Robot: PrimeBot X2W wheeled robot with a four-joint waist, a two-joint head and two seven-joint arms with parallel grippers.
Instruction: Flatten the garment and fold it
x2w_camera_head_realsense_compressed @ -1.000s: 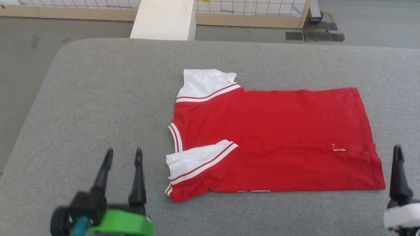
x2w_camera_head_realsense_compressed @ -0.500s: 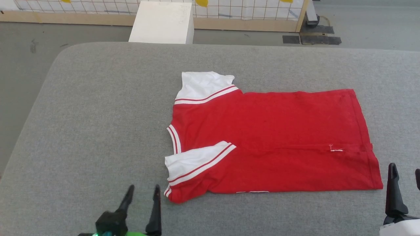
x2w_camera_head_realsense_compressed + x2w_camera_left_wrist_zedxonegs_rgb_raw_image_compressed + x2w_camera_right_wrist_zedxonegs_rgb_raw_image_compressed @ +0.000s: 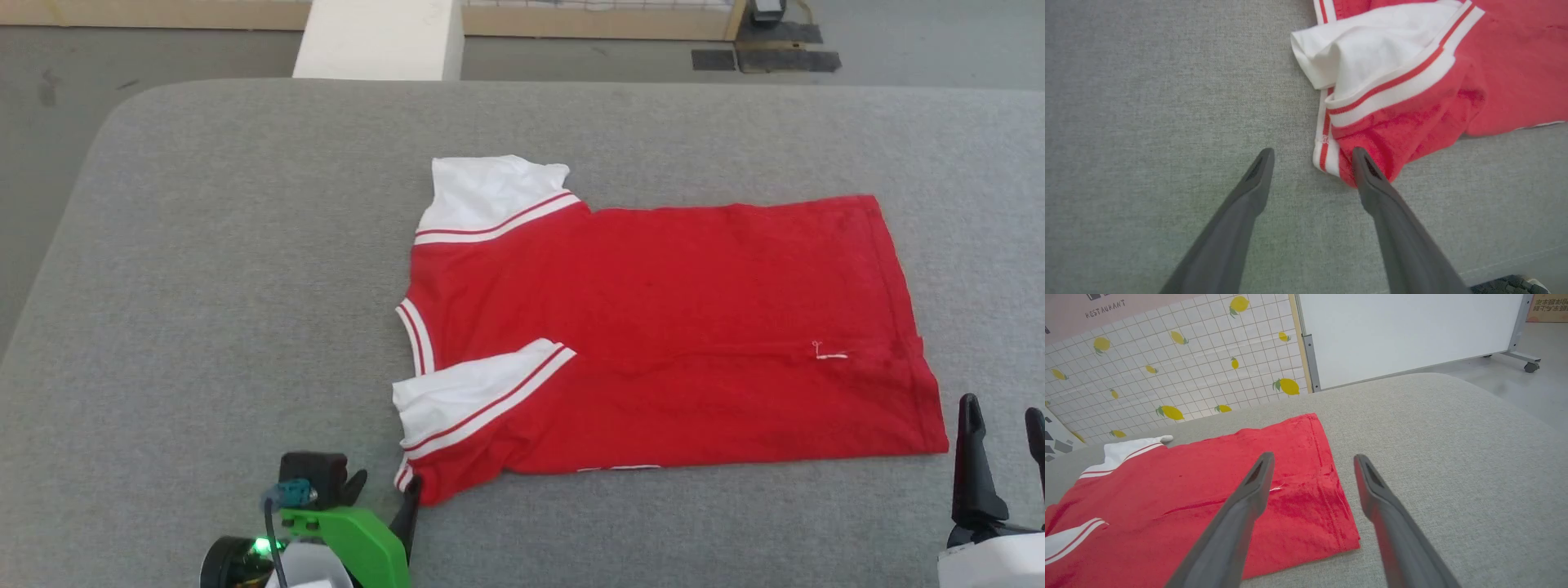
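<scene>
Since a second ago my left gripper (image 3: 1312,157) has advanced to the near-left corner of the garment (image 3: 669,327), flat on the bench (image 3: 204,286), fingers spread; right gripper (image 3: 1002,407) waits spread off the near-right hem; I would pinch both near corners fully, then lift evenly.

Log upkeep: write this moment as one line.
garment: partly folded | left gripper: open, at sleeve-side corner | right gripper: open, by hem corner

The word "RESTAURANT" stands on the pinkish wall panel (image 3: 1106,309) above the lemon-patterned tiles (image 3: 1180,367).
</scene>
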